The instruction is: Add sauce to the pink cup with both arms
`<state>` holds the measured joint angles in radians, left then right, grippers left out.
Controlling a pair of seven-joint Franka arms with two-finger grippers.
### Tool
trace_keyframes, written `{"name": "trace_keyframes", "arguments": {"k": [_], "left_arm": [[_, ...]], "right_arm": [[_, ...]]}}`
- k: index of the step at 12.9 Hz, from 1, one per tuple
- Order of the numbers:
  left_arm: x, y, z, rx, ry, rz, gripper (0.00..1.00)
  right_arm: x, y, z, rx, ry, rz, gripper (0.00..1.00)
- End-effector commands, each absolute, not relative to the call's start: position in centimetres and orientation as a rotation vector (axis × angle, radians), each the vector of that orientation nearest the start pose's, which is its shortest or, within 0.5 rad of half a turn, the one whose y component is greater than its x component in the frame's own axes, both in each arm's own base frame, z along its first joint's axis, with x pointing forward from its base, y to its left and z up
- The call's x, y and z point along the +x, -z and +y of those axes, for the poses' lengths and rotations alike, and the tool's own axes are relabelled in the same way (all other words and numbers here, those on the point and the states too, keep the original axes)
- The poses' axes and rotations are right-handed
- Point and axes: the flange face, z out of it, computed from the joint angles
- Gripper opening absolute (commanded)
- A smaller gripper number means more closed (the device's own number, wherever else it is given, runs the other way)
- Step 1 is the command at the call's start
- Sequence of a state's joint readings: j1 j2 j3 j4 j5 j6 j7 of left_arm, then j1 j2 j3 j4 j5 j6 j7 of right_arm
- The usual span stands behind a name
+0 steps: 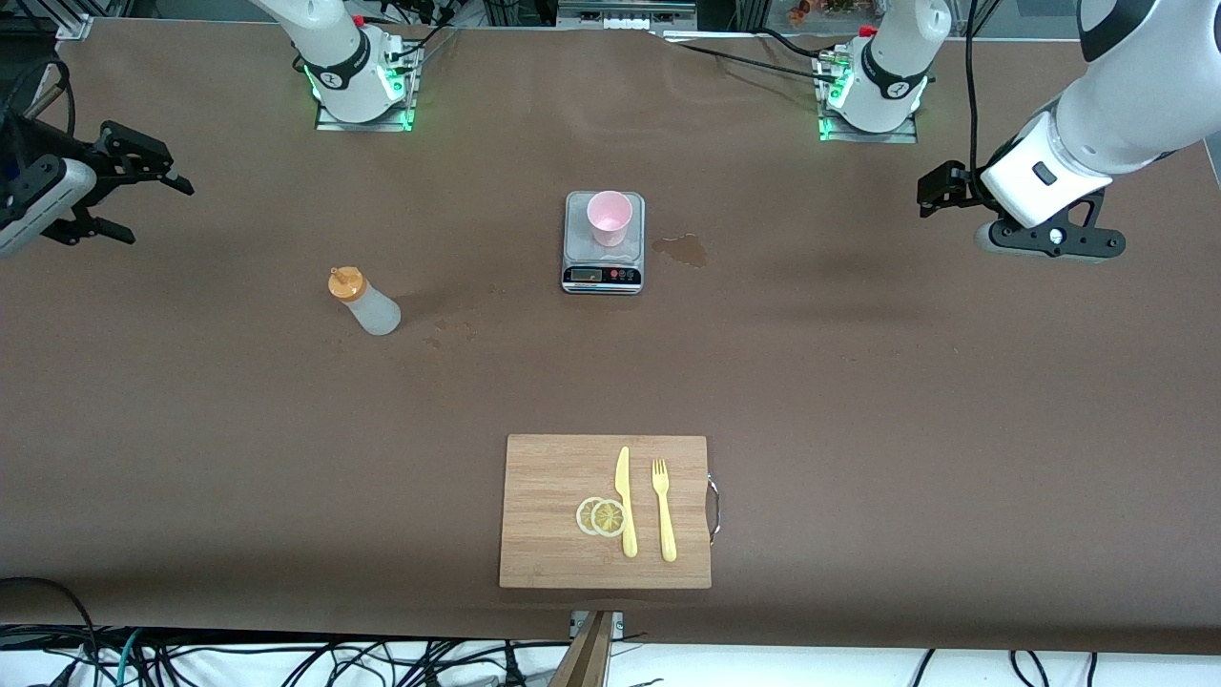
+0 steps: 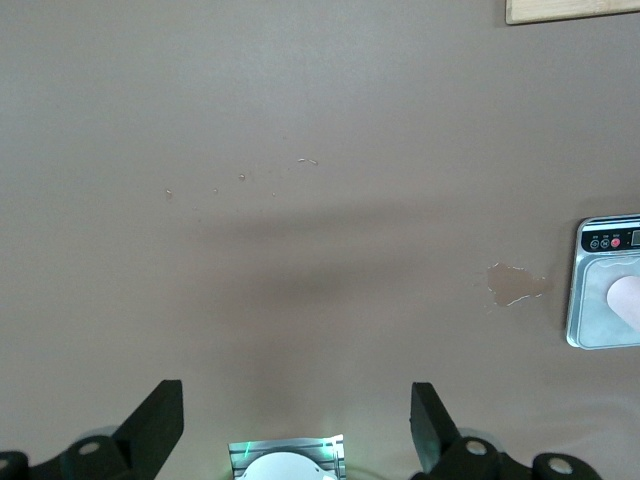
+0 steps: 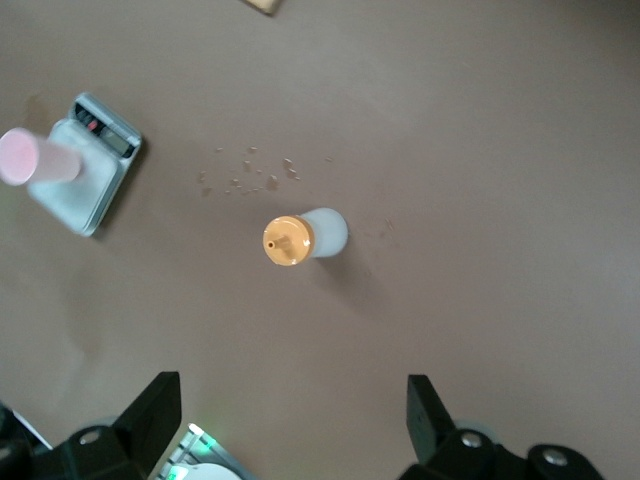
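At nine o'clock over the worktop (image 1: 858, 382) hangs the right pincer (image 1: 119, 186), released and empty. Toward four o'clock of it the sauce bottle (image 1: 364, 301) stands upright on bare worktop. Centre-stage, the pink cup (image 1: 610, 218) sits on the scale (image 1: 603, 272), a small spill (image 1: 683, 250) beside it. At three o'clock the left pincer (image 2: 297, 425) waits, spread wide. Best approach, I judge: the right pincer descends squarely around the bottle's body below the orange cap, gripping gently so nothing squirts early.
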<state>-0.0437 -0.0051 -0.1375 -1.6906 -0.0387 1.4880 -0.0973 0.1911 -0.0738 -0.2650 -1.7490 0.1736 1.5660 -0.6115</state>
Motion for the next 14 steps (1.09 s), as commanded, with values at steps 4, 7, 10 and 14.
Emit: {"name": "trace_keyframes", "arguments": {"k": [4,7,10,14], "left_arm": [[53.1,-57.2,-10.0,-3.124,-0.291,0.127,1.00],[53.0,-57.2,-10.1,-3.125,-0.294,0.129,1.00],[53.1,-57.2,-9.9,-3.125,-0.296,0.132,1.00],[53.1,-57.2,-9.9,-3.125,-0.296,0.132,1.00]], "right_arm": [[51.9,-60.6,0.9,-2.996,-0.040,-0.517,1.00],[51.9,-60.6,1.1,-3.056,-0.066,-0.417,1.00],[51.7,-61.7,1.5,-3.080,-0.081,-0.347,1.00],[51.5,-61.5,1.6,-3.113,-0.123,-0.286,1.00]]}}
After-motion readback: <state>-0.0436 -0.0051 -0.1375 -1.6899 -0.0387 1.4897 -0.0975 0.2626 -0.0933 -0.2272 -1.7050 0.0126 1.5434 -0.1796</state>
